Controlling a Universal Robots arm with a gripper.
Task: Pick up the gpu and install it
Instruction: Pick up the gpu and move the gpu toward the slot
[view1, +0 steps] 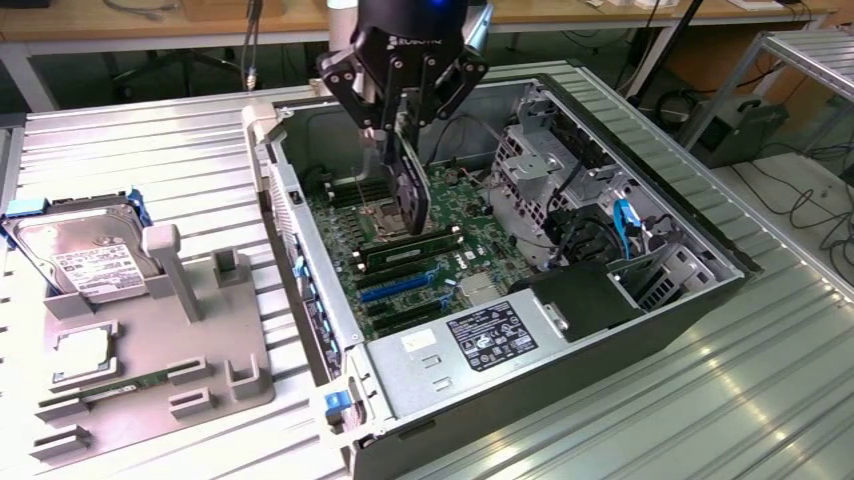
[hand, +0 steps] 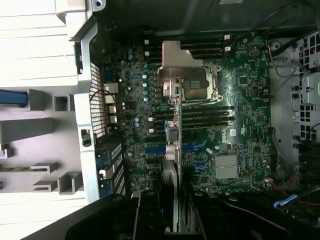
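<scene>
The gpu (view1: 407, 190) is a thin black card that hangs edge-down over the motherboard (view1: 441, 270) inside the open computer case (view1: 694, 290). My gripper (view1: 400, 128) is shut on the card's upper edge, directly above the case. In the wrist view the gpu (hand: 172, 150) shows edge-on between my dark fingers (hand: 148, 215). It lies in line with the CPU socket (hand: 192, 85), and its far end is beyond the blue expansion slots (hand: 155, 149). The card is clear of the board and sits in no slot.
On the exterior view's left, a grey fixture (view1: 200, 370) holds a silver hard drive (view1: 80, 255), a processor (view1: 83, 350) and a green memory stick (view1: 127, 385). Inside the case are the drive cage (view1: 534, 170), the power supply (view1: 487, 335) and seated memory (view1: 414, 247).
</scene>
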